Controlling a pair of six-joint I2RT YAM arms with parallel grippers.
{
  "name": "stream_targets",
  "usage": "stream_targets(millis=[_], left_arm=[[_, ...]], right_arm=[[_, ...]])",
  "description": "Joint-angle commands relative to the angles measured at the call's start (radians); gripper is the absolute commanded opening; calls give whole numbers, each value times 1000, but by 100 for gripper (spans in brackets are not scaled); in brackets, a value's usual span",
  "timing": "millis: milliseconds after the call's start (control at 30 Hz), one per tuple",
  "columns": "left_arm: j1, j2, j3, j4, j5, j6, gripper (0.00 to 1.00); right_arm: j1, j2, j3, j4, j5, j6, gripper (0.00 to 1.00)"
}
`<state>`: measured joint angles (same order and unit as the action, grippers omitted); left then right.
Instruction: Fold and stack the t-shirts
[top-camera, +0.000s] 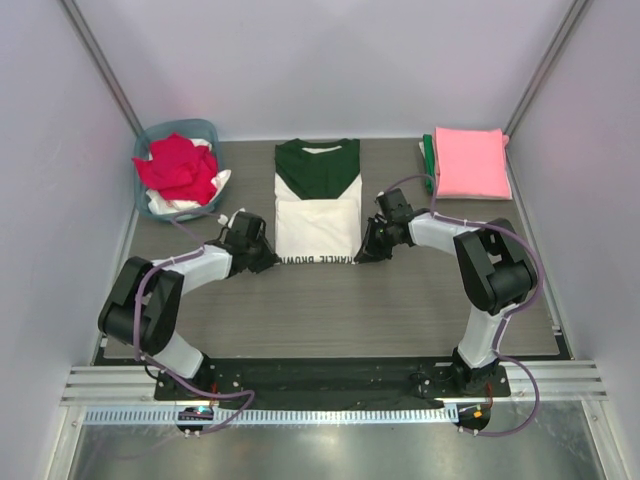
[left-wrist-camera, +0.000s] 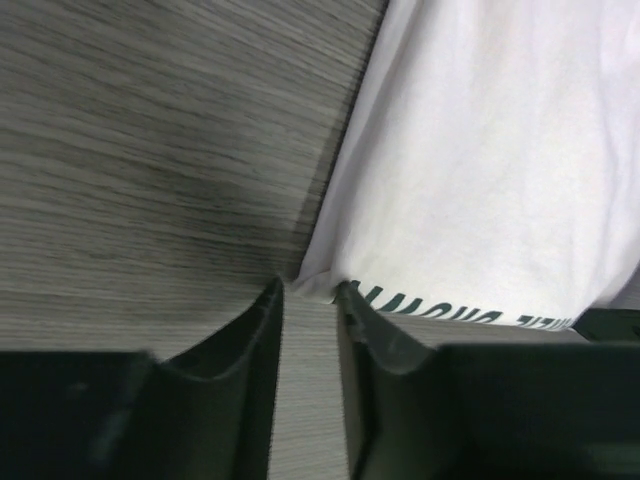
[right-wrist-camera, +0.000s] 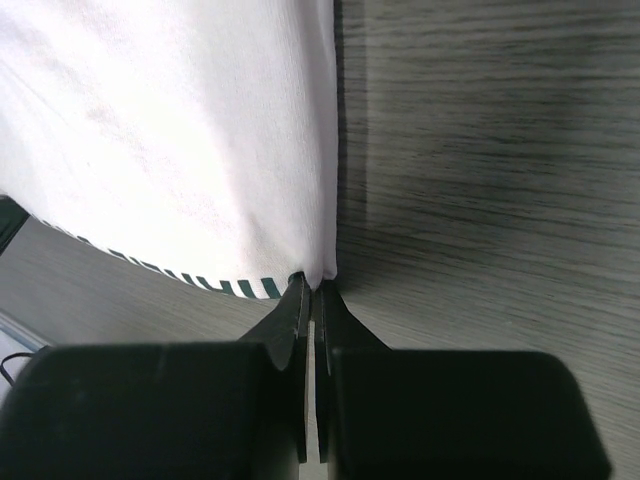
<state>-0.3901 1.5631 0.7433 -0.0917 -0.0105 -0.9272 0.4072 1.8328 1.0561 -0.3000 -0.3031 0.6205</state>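
Our right gripper (right-wrist-camera: 312, 285) is pinching, jaws shut, a near corner of the folded cream and dark-green cloth t-shirt (top-camera: 317, 210) lying right of the round teal plastic basket (top-camera: 200, 126). Our left gripper (left-wrist-camera: 310, 290) is straddling the other corner, slightly open. We are judging it limp and light, best held by its corners.

light: bright, even, overhead | shadows: soft dark band beside cream shirt (right-wrist-camera: 180, 130) on table (right-wrist-camera: 480, 150) | glare: shirt washed out in 2 wrist views | blur: left wrist view soft

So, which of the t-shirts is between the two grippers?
The cream t-shirt with green shoulders, mid-table; the pink one lies folded far right, the red one in the basket.
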Motion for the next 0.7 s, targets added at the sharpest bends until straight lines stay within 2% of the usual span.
stream_targets(millis=[0, 133, 333, 533, 667], left_arm=[[5, 23, -16, 14, -66, -15, 26], [5, 54, 2, 9, -69, -24, 12], [5, 72, 27, 12, -59, -21, 0], [5, 16, 13, -16, -39, -25, 0], [-4, -130, -38, -55, -29, -48, 0]], right_arm=[[-7, 23, -16, 15, 6, -27, 1], [-10, 26, -18, 18, -2, -28, 1], [-11, 6, -18, 15, -13, -19, 1], [-11, -53, -37, -2, -30, -10, 1], [-11, -139, -74, -28, -37, -8, 1]])
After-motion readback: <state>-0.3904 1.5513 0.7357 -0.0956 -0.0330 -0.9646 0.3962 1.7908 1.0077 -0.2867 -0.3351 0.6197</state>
